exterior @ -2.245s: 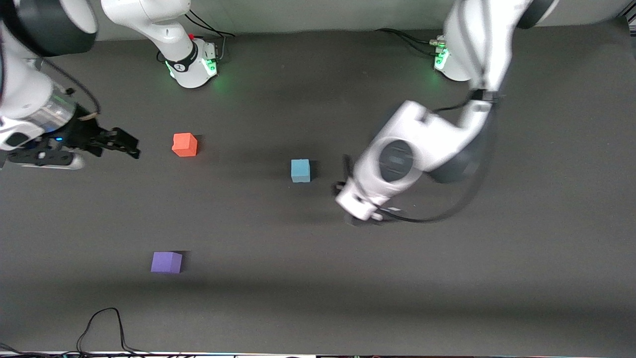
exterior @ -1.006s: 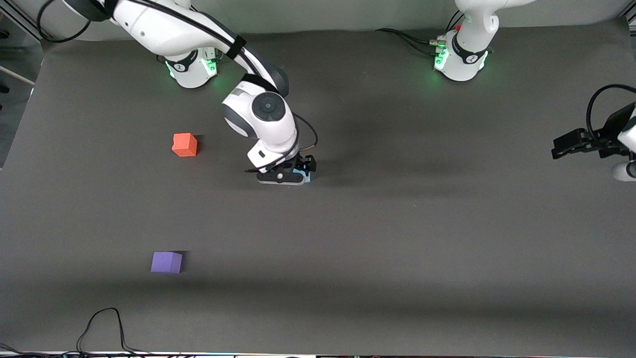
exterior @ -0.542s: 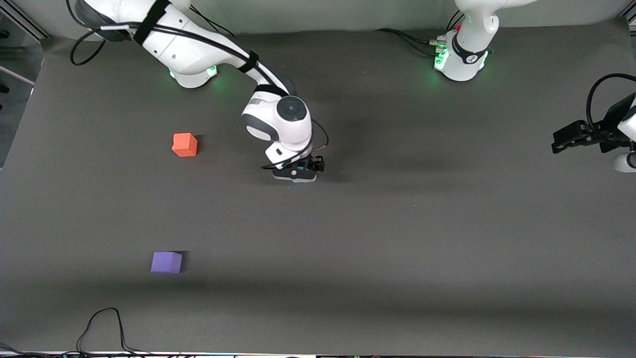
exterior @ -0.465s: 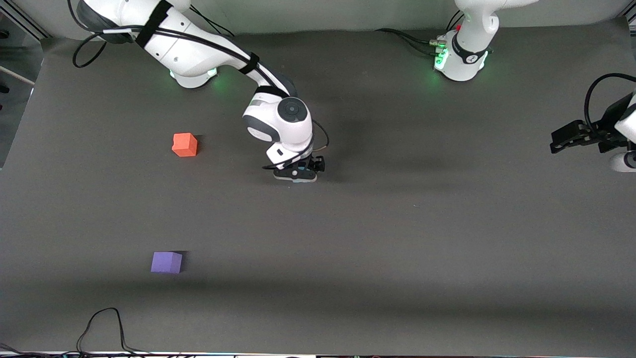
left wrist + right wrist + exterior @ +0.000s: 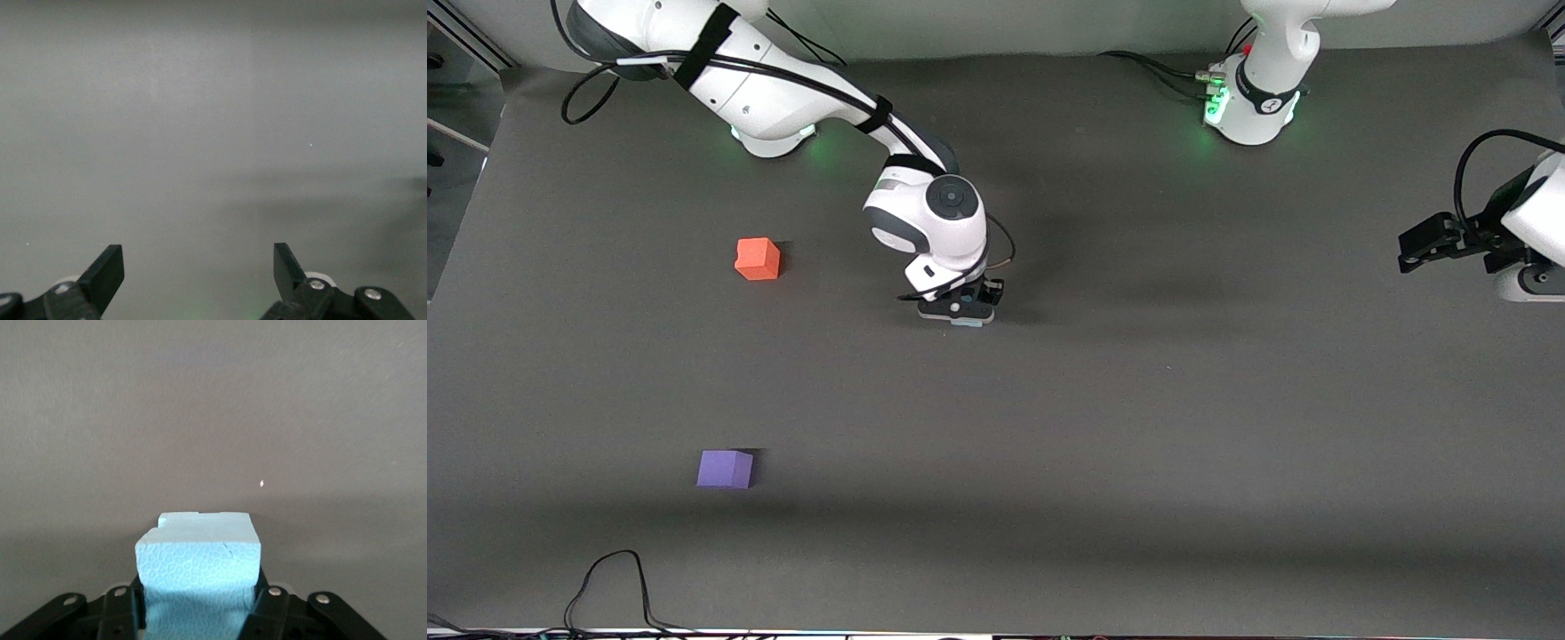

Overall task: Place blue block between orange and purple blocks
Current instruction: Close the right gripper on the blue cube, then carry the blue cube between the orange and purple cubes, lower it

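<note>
My right gripper is down at the middle of the table, shut on the blue block; in the front view only a sliver of the blue block shows under the fingers. The orange block sits toward the right arm's end, farther from the front camera. The purple block sits nearer the front camera, at the same end. My left gripper is open and empty, up at the left arm's end; its view shows only bare mat between its fingertips.
A dark grey mat covers the table. The arm bases stand along the edge farthest from the front camera. A black cable loops at the near edge.
The right arm came in from its end of the table, lowered onto the blue block and closed on it. The left arm withdrew to its own end and drifted slightly inward.
</note>
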